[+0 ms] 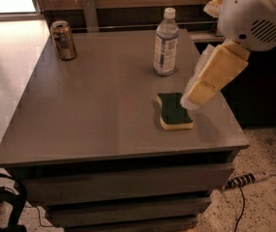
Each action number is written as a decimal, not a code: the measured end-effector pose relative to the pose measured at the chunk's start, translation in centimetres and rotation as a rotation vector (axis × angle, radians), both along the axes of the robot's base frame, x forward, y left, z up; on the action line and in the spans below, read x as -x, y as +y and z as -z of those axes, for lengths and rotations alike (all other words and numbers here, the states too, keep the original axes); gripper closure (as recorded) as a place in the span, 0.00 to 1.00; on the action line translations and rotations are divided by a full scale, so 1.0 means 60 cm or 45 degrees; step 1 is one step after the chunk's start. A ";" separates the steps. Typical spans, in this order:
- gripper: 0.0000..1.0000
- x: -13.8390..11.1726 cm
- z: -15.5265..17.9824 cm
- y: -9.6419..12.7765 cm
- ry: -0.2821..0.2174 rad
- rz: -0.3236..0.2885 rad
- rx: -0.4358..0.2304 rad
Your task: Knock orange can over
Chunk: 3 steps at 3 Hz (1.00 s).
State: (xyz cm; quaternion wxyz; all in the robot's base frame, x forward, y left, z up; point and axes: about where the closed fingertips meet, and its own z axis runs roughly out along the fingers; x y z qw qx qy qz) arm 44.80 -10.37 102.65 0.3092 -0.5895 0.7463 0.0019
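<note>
One table (94,105) bears one orange can (64,40) at 10 o'clock, one water bottle (166,42) at 1 and one sponge (173,112) at 4 (one gripper (191,100) well above the table).

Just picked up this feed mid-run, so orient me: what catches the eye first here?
The big white arm fills the upper right, its gripper hanging high above the level of the green sponge near the grey table's right edge. The orange can stands upright at the far left corner, well away; a water bottle stands behind the sponge.
</note>
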 end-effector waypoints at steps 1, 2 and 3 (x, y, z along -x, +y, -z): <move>0.00 -0.033 0.008 0.110 -0.038 -0.042 -0.132; 0.00 -0.098 0.044 0.160 -0.046 0.006 -0.237; 0.00 -0.169 0.068 0.210 -0.036 0.075 -0.354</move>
